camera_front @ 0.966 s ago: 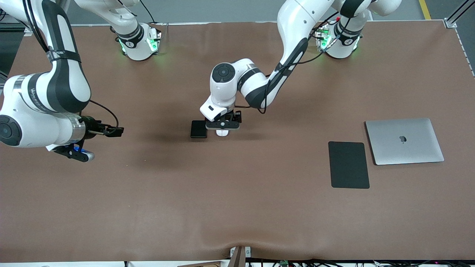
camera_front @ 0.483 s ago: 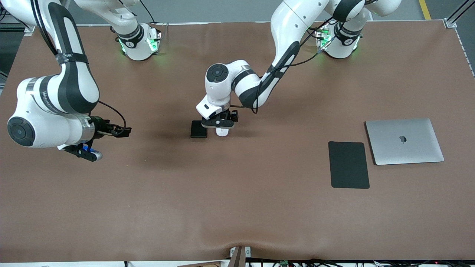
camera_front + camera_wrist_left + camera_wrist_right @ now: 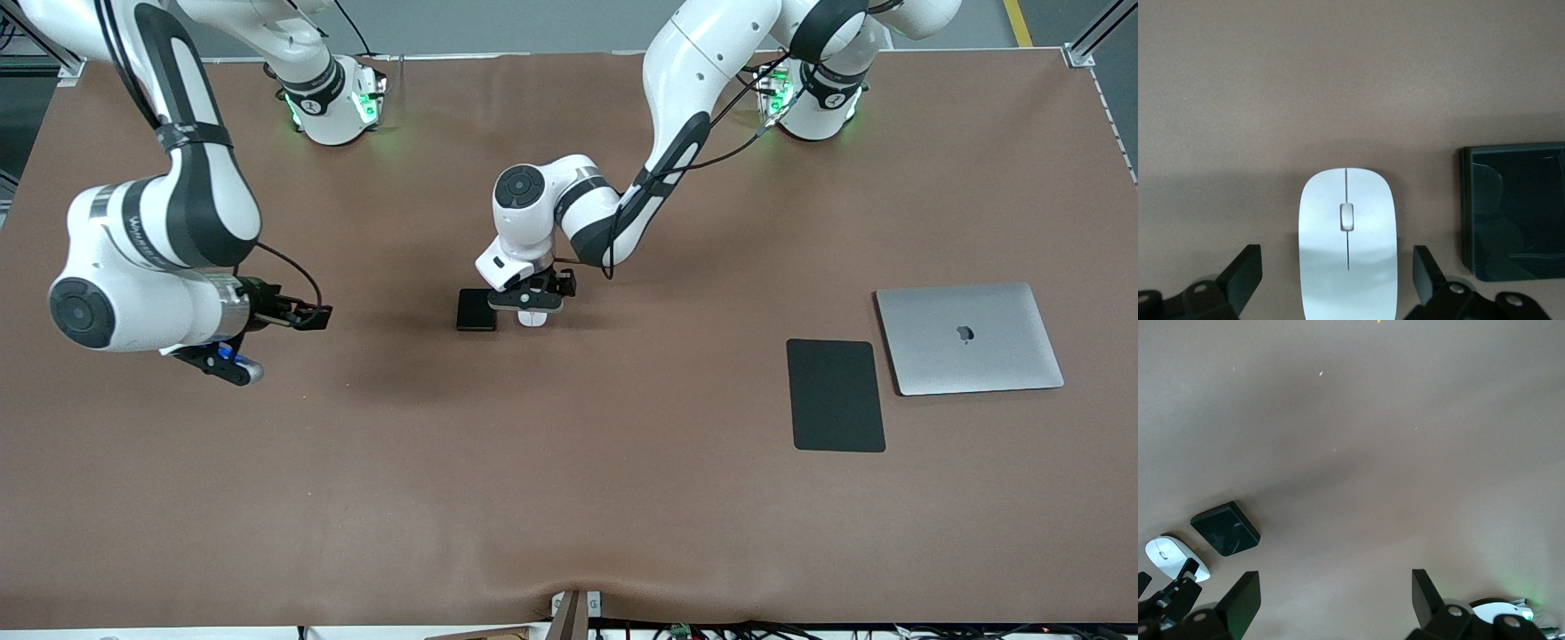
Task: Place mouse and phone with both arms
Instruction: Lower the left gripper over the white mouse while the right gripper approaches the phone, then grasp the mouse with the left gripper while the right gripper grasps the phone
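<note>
You are holding the left gripper [image 3: 1338, 283] spread apart around the mouse [image 3: 1348, 241], ready for clamping; the right gripper [image 3: 1331, 603], also apart, is hovering short of the phone [image 3: 476, 309].

The mouse [image 3: 1348, 247] lies flat on the brown table, a small white oval with a thin line down its middle and a tiny grey wheel mark. It sits between my left arm's spread fingers [image 3: 1245, 273], which stand on either side of it without touching. Just beside it, toward my right arm's end of the table and apart by a narrow gap, lies the phone [image 3: 476, 309]: a small glossy black slab with rounded corners, flat, its long sides parallel to the mouse's length.
</note>
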Robot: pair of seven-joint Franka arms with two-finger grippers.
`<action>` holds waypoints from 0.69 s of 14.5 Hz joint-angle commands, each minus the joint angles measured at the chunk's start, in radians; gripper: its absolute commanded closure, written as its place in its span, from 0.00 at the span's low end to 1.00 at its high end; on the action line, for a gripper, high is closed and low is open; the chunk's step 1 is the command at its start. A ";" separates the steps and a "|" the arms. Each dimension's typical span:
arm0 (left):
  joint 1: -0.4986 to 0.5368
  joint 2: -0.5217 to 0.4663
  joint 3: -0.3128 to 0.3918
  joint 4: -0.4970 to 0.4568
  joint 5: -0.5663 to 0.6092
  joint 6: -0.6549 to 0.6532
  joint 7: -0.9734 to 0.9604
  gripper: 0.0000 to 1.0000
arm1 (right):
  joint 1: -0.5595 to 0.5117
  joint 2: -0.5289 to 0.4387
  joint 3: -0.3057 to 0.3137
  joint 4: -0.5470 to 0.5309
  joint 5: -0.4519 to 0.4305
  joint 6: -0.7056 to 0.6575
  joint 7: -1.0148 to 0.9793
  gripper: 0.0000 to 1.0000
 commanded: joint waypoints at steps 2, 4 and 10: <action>-0.029 0.029 0.009 0.030 0.031 0.002 -0.037 0.00 | 0.034 -0.012 -0.006 -0.034 0.026 0.030 0.032 0.00; -0.035 0.039 0.009 0.030 0.031 0.002 -0.037 0.00 | 0.063 -0.010 -0.005 -0.035 0.026 0.038 0.065 0.00; -0.034 0.045 0.009 0.032 0.017 0.002 -0.041 0.40 | 0.134 -0.010 -0.005 -0.126 0.024 0.165 0.090 0.00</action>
